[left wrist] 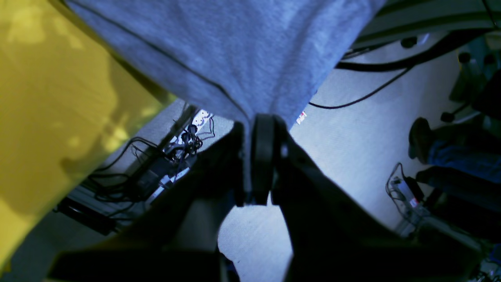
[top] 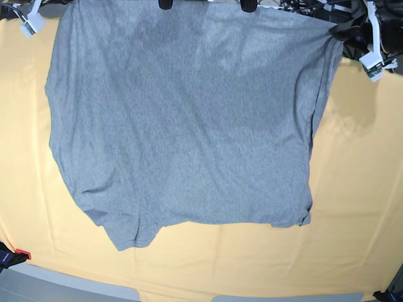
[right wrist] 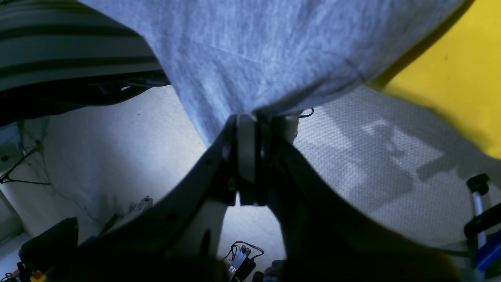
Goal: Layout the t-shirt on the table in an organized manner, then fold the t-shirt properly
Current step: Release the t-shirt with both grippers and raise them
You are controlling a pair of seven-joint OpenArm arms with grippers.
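The grey t-shirt is spread wide with its plain side showing, over most of the yellow table. My left gripper is shut on a corner of the shirt's cloth, and in the base view it sits at the shirt's upper right corner. My right gripper is shut on another edge of the shirt, at the upper left corner in the base view, where its fingers do not show. Both wrist views look past the table's edge down to the floor.
On the floor lie cables and a power strip, and a seated person's legs and shoes show at the right. A striped surface hangs at the left. Black clamps grip the table's near corners.
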